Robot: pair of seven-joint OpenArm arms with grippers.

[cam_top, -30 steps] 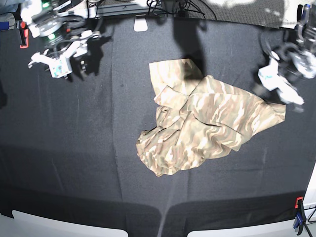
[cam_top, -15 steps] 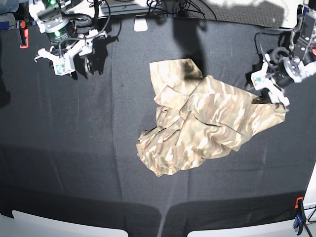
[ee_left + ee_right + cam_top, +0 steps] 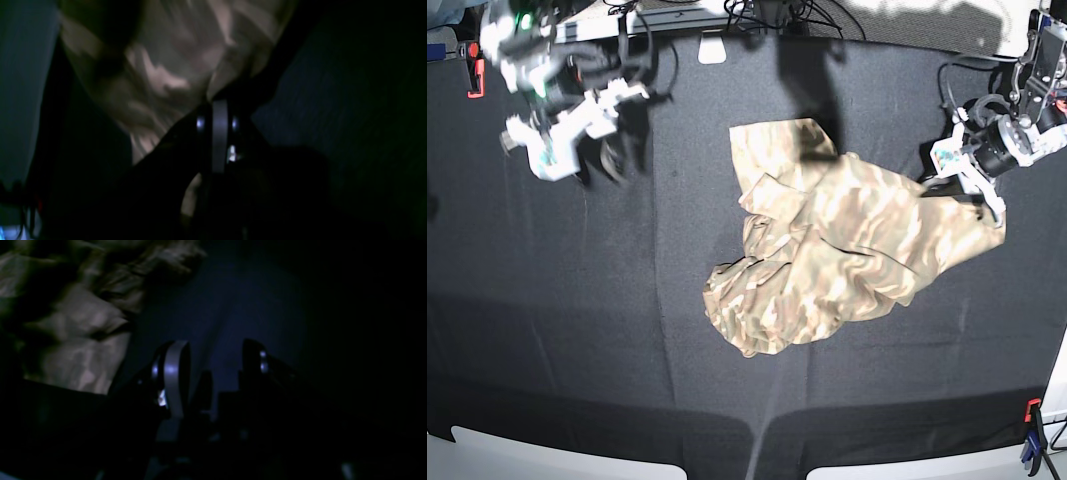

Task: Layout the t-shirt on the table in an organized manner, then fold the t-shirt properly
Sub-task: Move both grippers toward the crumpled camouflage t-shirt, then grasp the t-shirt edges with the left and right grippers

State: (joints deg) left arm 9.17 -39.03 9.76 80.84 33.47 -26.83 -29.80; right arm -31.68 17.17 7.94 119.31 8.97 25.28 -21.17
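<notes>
The t-shirt lies crumpled right of centre on the table, a raised heap of folds and the only obstacle on the cloth. Bare black surface runs wide on its left and along the near edge, giving open passage there. The left gripper sits at the shirt's far right corner, jaws together at the fabric edge, and blocks approach from that side. The right gripper, jaws apart, hangs over bare cloth at the far left, well apart from the shirt. Cables crowd the far edge; a red clamp stands at the far left edge.
</notes>
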